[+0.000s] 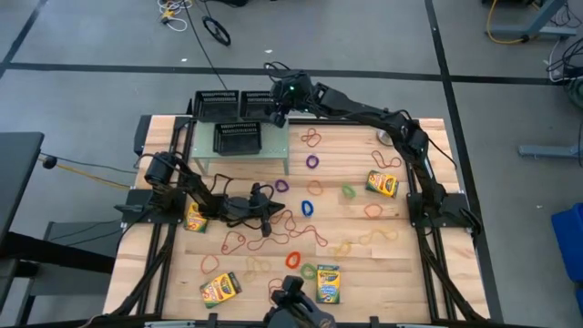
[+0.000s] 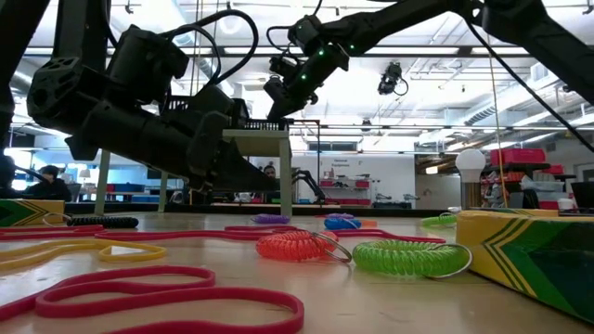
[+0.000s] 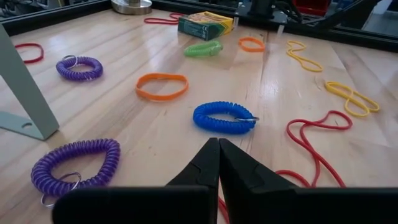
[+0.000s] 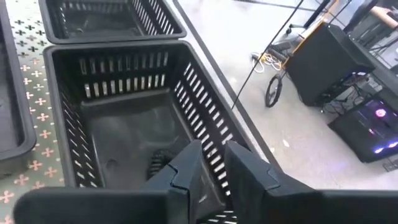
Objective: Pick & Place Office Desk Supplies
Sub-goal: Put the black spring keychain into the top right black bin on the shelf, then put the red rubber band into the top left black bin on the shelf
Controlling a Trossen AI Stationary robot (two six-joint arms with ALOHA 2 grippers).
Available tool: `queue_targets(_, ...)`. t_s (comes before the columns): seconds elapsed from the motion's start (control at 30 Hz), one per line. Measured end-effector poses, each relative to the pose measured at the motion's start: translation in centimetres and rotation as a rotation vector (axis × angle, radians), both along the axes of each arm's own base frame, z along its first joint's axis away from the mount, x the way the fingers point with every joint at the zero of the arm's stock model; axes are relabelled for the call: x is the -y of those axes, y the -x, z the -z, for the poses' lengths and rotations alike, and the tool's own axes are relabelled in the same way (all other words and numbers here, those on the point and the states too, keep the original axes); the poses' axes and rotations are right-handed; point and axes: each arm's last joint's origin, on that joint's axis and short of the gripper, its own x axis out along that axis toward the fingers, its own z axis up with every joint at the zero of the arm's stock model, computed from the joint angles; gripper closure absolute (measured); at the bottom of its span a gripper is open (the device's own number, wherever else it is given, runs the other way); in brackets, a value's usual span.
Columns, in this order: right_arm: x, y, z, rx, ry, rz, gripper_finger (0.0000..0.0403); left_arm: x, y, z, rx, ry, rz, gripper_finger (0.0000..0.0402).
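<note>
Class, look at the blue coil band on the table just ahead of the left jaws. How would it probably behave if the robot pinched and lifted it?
The blue coil is a springy spiral loop, so it would likely stretch and sag rather than stay stiff. It looks thin and hollow, probably light. Its metal ring may dangle or snag.

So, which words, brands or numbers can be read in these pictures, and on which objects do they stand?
None can be read with certainty.
Crayon boxes: there is printing on the yellow-and-green faces, but it is too small to read.
Signs on the room's far wall: too blurred to read.
Trays and coil bands: no text.
</note>
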Motion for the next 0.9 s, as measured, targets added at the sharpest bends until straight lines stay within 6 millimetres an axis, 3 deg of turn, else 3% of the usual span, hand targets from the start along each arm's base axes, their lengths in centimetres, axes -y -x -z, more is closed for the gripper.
queue_targets(0.27,-0.5,0.4,-0.5,-0.044,0.034,0.018,0.0295,0.0,0.0,0.0,0.000,0.002,0.000,0.0391)
queue_targets(0.43,-3.7,2.9,-5.8,-0.085,0.125,0.043,0.0312,0.1,0.0,0.0,-0.001,0.027,0.035,0.0391)
queue_targets(0.53,-5.8,4.4,-7.5,-0.133,0.099,-0.002,0.0350,0.1,0.0,0.1,-0.003,0.041,0.048,0.0391)
queue_targets(0.63,-7.7,5.3,-7.8,-0.142,0.088,-0.049,0.0392,0.2,0.0,0.1,-0.003,0.044,0.050,0.0391)
queue_targets(0.73,-9.4,6.4,-7.7,-0.086,0.100,-0.072,0.0390,0.2,0.0,0.1,-0.006,0.031,0.054,0.0391)
queue_targets(0.9,-11.8,8.9,-5.2,0.025,0.073,-0.092,0.0398,0.2,-0.1,0.0,-0.007,0.005,0.061,0.0391)
